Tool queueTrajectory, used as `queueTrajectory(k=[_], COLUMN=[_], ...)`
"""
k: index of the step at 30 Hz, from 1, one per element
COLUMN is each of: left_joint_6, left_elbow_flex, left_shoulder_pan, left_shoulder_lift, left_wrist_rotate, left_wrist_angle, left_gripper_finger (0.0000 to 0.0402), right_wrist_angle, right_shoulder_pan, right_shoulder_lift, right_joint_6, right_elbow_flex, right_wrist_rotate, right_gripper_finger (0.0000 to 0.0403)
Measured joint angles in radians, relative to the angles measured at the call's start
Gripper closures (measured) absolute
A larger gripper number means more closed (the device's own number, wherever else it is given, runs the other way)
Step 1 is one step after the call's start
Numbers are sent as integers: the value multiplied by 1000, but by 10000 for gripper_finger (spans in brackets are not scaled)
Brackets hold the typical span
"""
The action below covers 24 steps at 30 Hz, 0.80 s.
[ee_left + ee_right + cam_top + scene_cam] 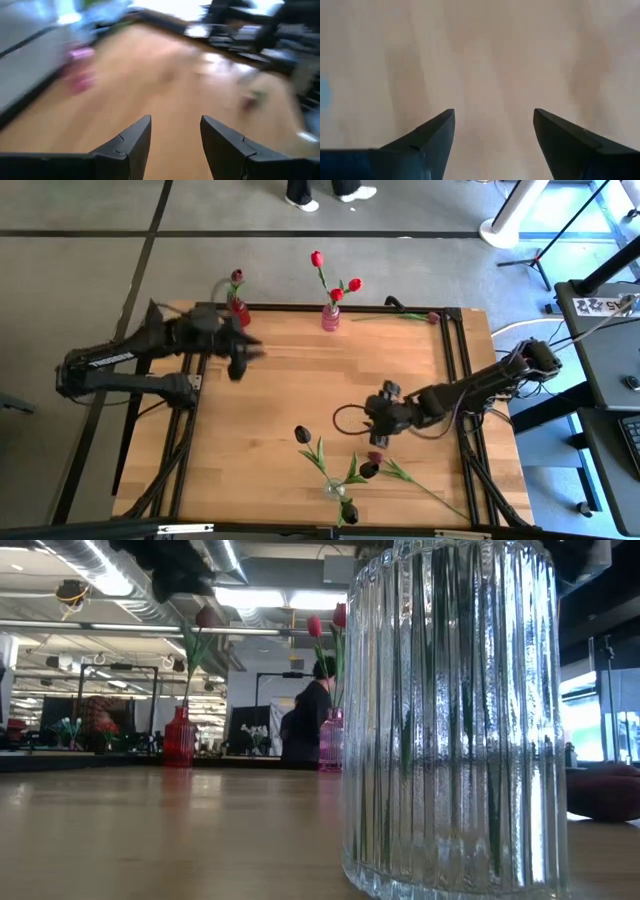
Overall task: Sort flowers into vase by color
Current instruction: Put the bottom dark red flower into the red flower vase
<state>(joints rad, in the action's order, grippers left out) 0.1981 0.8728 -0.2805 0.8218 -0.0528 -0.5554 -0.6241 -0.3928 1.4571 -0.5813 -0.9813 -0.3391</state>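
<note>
Three vases stand on the wooden table. The red vase at the far edge holds one maroon tulip. In the pink vase are red tulips. The clear ribbed vase at the near edge holds near-black tulips. One maroon tulip lies flat just right of the clear vase, another at the far edge. My left gripper hovers open near the red vase, holding nothing. My right gripper is open above bare wood, just beyond the lying maroon tulip.
Black rails border the table's left and right sides. A person stands beyond the far edge. In the low view the clear vase fills the foreground. Bare wood lies between the two grippers in the middle of the table.
</note>
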Motion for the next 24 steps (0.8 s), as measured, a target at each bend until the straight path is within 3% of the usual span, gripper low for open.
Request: queueTrajectory(k=[5, 8, 13, 24], left_joint_6=[-102, -179, -203, -176], left_elbow_flex=[-200, -285, -353, -361], left_shoulder_pan=[180, 245, 293, 380], left_shoulder_lift=[-2, 13, 12, 12], left_wrist_rotate=[-72, -73, -74, -72], left_wrist_angle=[312, 432, 555, 567], left_gripper_finger=[235, 235, 235, 235], right_wrist_angle=[-42, -32, -25, 8], right_shoulder_pan=[-86, -154, -242, -217], right_shoulder_lift=[86, 105, 126, 296], right_joint_6=[-317, -474, -616, -535], right_elbow_flex=[0, 0, 0, -3], right_wrist_rotate=[306, 400, 365, 362], right_gripper_finger=[159, 178, 201, 250])
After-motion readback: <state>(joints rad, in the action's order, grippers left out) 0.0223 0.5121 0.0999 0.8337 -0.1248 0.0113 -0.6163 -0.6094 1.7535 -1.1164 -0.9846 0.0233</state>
